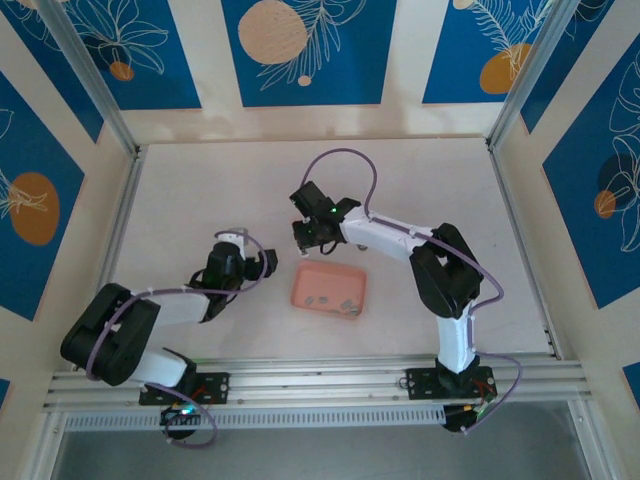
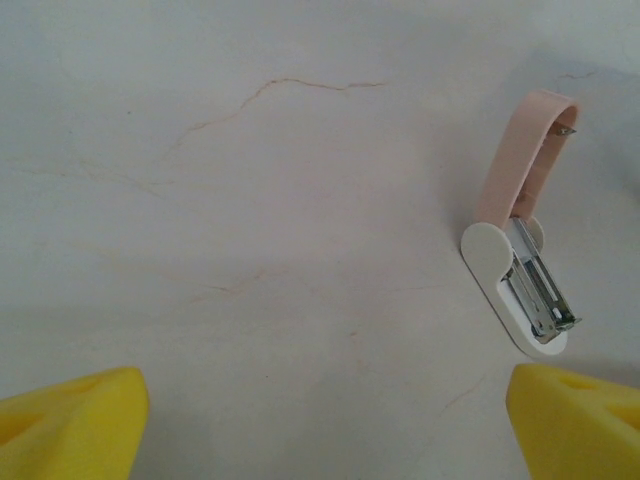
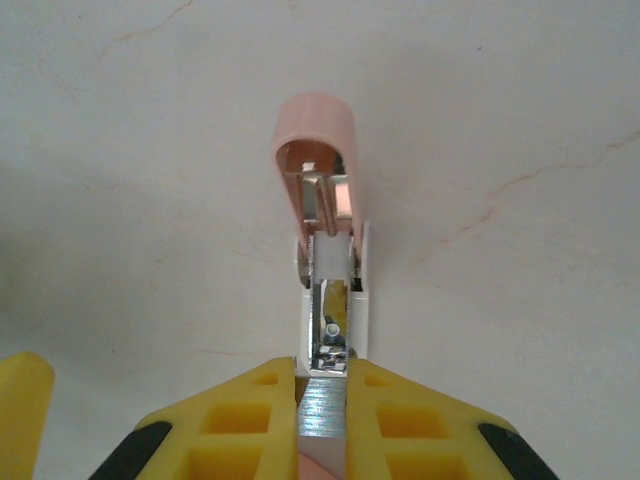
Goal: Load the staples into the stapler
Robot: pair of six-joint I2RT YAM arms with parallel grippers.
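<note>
The stapler (image 3: 331, 290) lies on the table with its pink lid (image 3: 315, 135) swung up and its white base and metal channel bare. My right gripper (image 3: 322, 385) is shut on a grey strip of staples (image 3: 322, 412), held at the near end of that channel. More staples (image 1: 346, 304) lie in the shallow pink tray (image 1: 305, 275). From the left wrist view the stapler (image 2: 518, 275) lies at the right, beyond the right yellow finger. My left gripper (image 2: 325, 420) is open over bare table, with nothing between its fingers.
The pink tray sits between the two arms, just in front of the right gripper (image 1: 312, 235). The left gripper (image 1: 250, 260) hovers left of the tray. Aluminium rails and patterned walls close in the white tabletop (image 1: 220, 190).
</note>
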